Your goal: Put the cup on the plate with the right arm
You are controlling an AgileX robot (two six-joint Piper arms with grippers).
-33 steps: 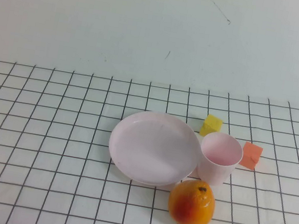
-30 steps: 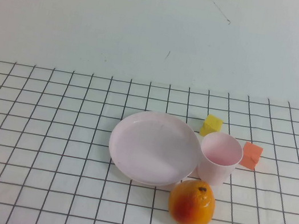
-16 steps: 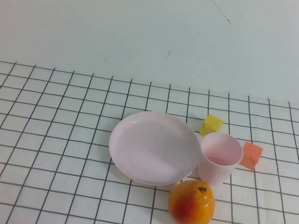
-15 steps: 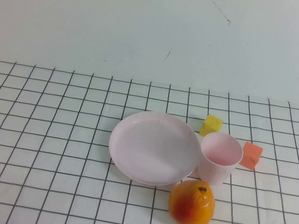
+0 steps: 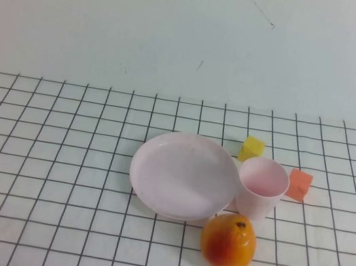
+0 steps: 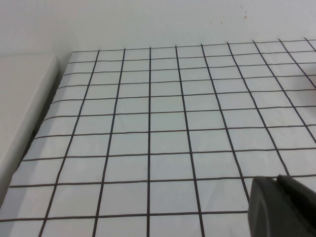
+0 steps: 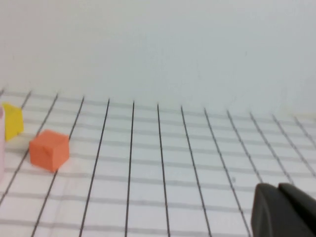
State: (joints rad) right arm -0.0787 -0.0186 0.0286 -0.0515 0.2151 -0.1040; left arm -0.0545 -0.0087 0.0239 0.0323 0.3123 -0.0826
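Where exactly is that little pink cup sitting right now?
In the high view, the cup stands upright on the gridded table, right of centre, just right of the plate, with the orange fruit in front and two small blocks behind.

Plate mid-worktop. Cup upright, touching plate's right edge, not on it. Orange in front of cup, just beside plate. One cube behind cup; second cube right of cup.

cup: pale pink, upright, beside plate | plate: pale pink, flat
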